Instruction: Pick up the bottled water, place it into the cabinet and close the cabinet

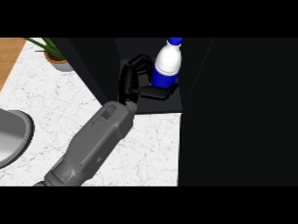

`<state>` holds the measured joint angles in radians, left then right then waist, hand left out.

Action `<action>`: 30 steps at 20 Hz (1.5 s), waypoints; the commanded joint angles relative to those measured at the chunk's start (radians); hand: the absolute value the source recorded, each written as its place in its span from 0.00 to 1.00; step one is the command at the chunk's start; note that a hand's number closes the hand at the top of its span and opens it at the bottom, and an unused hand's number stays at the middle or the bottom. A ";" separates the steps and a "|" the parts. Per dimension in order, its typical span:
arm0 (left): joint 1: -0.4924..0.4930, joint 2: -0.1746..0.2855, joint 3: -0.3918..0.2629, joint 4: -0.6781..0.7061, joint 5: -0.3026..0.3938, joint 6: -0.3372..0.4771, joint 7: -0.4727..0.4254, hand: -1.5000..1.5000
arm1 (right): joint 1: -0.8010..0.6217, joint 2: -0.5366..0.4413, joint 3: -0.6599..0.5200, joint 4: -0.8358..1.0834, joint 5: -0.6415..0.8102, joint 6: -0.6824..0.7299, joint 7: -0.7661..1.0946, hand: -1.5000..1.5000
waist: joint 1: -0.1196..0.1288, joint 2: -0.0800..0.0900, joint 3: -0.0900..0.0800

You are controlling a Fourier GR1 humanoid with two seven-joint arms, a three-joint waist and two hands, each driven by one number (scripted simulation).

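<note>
Black left hand [130,83], on its grey forearm [96,140], is inside the open dark cabinet [241,109], fingers and thumb curled round the white plastic water bottle with blue label and cap [167,65]. That bottle stands upright within the cabinet's opening. Off left, a potted green plant [53,56] sits on the white marble tabletop [54,100].

The only view looks from the robot's head steeply down onto the white marbled stone counter [54,109]. It faces forward, toward the open black cabinet [148,105] in the upper middle of the frame, where a white plastic water bottle with a blue label [167,63] stands. The camera sits near. A grey forearm [93,144] enters from the lower left, and a tall black panel [248,113] fills the right side. A grey round basin [12,140] is cut off at the left edge, and a potted green plant [54,54] at the upper left.
</note>
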<state>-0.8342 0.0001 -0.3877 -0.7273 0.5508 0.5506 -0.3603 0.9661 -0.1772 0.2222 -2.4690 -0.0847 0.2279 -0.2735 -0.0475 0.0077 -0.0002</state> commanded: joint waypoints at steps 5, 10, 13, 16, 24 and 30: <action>-0.166 0.013 -0.004 0.309 -0.090 0.032 -0.030 1.00 | 0.008 -0.003 -0.042 -0.033 -0.082 0.030 -0.003 0.00 | -0.019 0.008 0.001; -0.204 0.000 0.065 0.452 -0.063 0.074 -0.059 1.00 | -0.014 0.003 -0.046 -0.024 -0.108 0.043 0.003 0.00 | -0.029 0.019 0.000; -0.236 0.004 0.134 0.488 -0.024 0.093 -0.080 1.00 | -0.011 0.006 -0.028 -0.061 -0.083 0.042 0.019 0.00 | -0.036 0.024 -0.002; -0.263 0.054 0.167 0.515 -0.013 0.052 -0.101 1.00 | 0.004 0.007 -0.053 -0.007 -0.098 0.067 -0.029 0.00 | -0.039 0.019 -0.001; -0.309 0.050 0.119 0.618 -0.093 0.149 -0.173 0.00 | -0.007 -0.004 -0.054 -0.030 -0.095 0.090 -0.012 0.00 | -0.058 0.031 -0.001; -0.358 0.062 0.134 0.650 -0.092 0.150 -0.157 0.00 | -0.013 -0.010 -0.058 -0.029 -0.091 0.104 -0.009 0.00 | -0.067 0.036 -0.002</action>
<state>-1.1593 0.0561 -0.2664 -0.0964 0.4546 0.7056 -0.5292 0.9431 -0.1751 0.1684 -2.4446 -0.1255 0.3232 -0.3136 -0.1066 0.0391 -0.0015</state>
